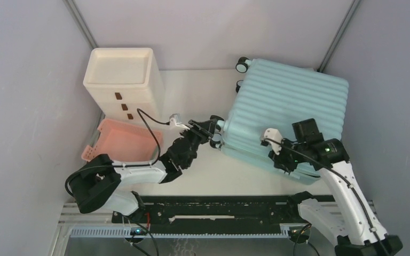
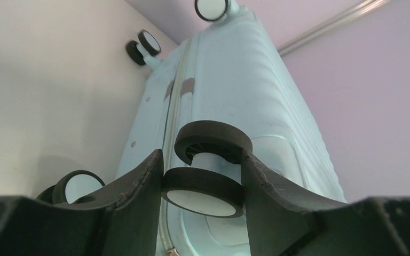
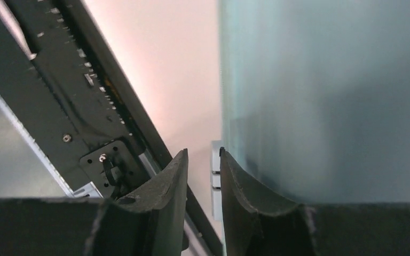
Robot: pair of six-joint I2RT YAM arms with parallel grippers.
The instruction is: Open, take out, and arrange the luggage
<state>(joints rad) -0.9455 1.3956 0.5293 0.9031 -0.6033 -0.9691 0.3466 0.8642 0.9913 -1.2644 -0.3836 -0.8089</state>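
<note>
Luggage [image 1: 293,101]: lies flat and closed on the tabletop [image 1: 229,176], filling the far right corner, ribbed shell up, zip seam shut as far as the left wrist view shows.

Left gripper [image 2: 203,181]: fingers clamped on either side of a twin caster wheel [image 2: 213,141] at the case's near-left corner, both pads touching the wheel.

Right gripper [image 3: 203,181]: at the near edge of the case, fingers drawn close with a narrow gap. A small pale tab [image 3: 215,170], possibly the zip pull, sits in or just behind that gap. Whether it is actually pinched cannot be told.

Assessment: opening step in hand, nothing yet unzipped or taken out.

Risks:
- Caster swivels and rolls, so the left hold may twist or slip and the case would then slide under any pull from the right
- If the tab is only behind the fingers, they will close on nothing and drag along the shell
- A pull off the line of the seam could jam the zip or tear the tab free
- Case shoved toward the left edge would strike the pink basket [image 1: 125,144] or the cream cabinet [image 1: 120,80] behind it
</note>
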